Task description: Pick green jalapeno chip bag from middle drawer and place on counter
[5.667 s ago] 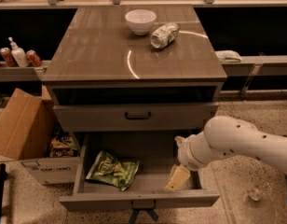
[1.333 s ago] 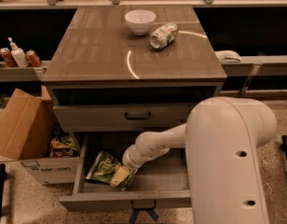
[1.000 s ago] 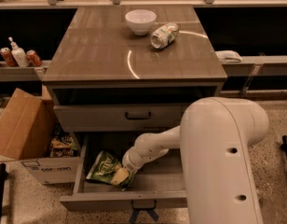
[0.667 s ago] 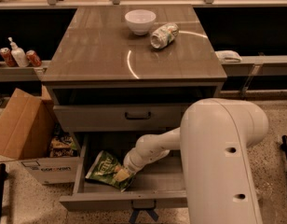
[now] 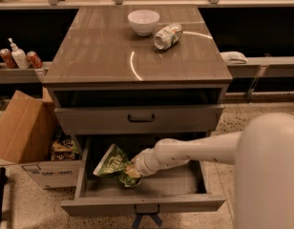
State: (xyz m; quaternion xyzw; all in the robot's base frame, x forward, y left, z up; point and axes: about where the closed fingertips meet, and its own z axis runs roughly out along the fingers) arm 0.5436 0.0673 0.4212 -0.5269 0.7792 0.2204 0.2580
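Note:
The green jalapeno chip bag [image 5: 110, 161] is in the open middle drawer [image 5: 142, 204], tilted up on its left side with one end raised off the drawer floor. My gripper [image 5: 130, 171] is inside the drawer at the bag's right lower edge and is shut on it. My white arm reaches in from the right. The counter [image 5: 99, 56] tops the cabinet above.
A white bowl [image 5: 143, 22] and a silvery-green can [image 5: 167, 36] lie at the back of the counter. The closed drawer front [image 5: 141, 119] is just above my arm. A cardboard box [image 5: 23, 128] with snack packets [image 5: 64, 149] stands to the left.
My arm swung from the drawer's right side to the bag. In the last second the bag has gone from lying flat to tilted up in my gripper.

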